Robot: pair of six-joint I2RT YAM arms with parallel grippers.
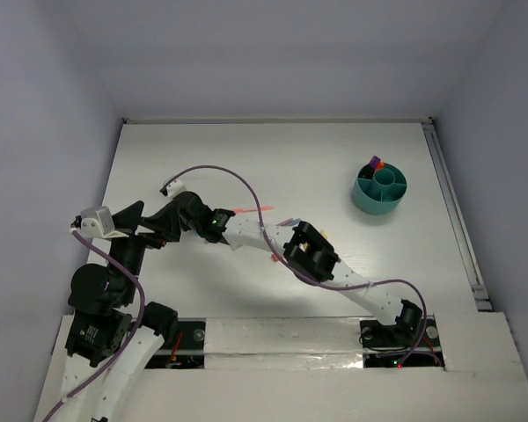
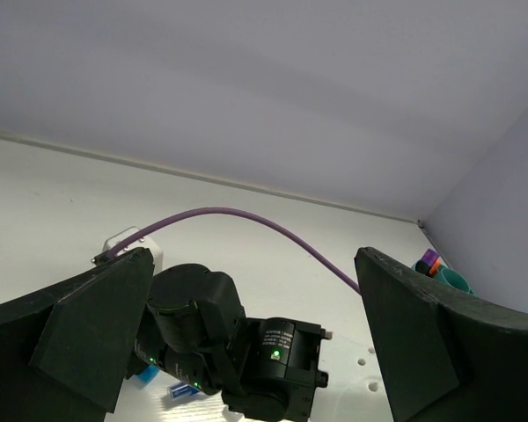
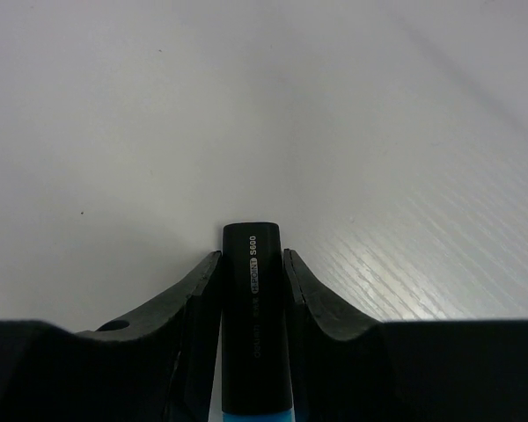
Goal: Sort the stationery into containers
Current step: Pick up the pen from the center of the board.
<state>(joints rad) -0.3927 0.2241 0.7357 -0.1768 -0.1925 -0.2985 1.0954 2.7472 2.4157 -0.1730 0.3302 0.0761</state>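
Note:
My right gripper is shut on a highlighter with a black cap and a blue body, low over the white table. In the top view the right gripper reaches far left. My left gripper is open and empty, its jaws spread wide, facing the right arm's wrist. The round teal organiser stands at the far right with a purple marker and an orange item in it; it also shows in the left wrist view. A thin pink pen lies by the right arm.
Small items lie near the right forearm: a purplish one and a yellow-orange one. Blue pieces show under the right wrist. A purple cable loops over the table. Walls close in the back and sides.

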